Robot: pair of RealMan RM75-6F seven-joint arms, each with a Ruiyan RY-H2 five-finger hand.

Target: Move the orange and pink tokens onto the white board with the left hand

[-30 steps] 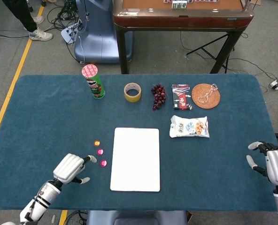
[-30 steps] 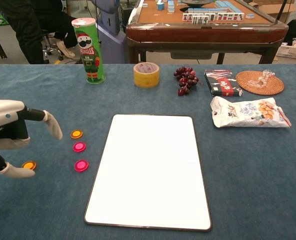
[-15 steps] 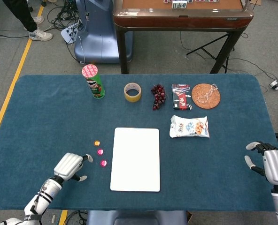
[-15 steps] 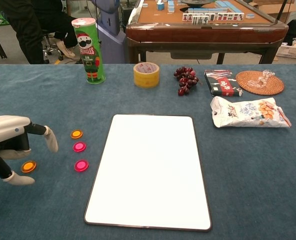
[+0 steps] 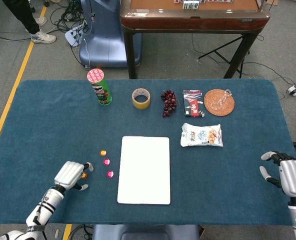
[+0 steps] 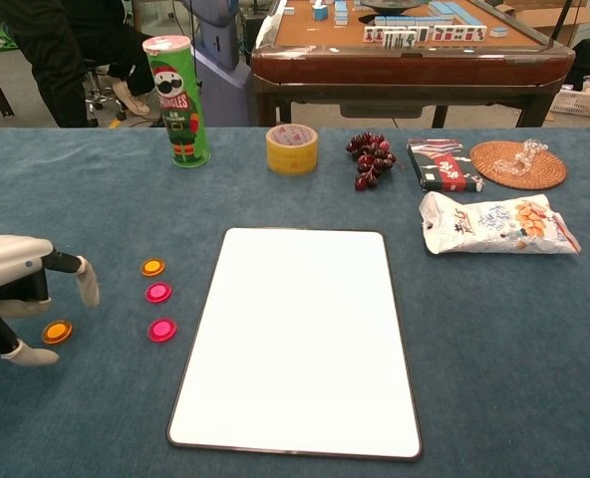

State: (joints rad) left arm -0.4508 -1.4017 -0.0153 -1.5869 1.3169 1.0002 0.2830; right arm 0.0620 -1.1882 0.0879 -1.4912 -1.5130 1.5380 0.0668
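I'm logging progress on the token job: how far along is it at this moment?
Nothing looks done: the white board is bare. In hand: the left hand holds nothing, its fingers arched around one orange token on the cloth. Left to move: that token, the second orange token and both pink tokens, all lying left of the board. The right hand sits idle at the table's edge.

Some lettering can be read on the green can [image 6: 176, 98].
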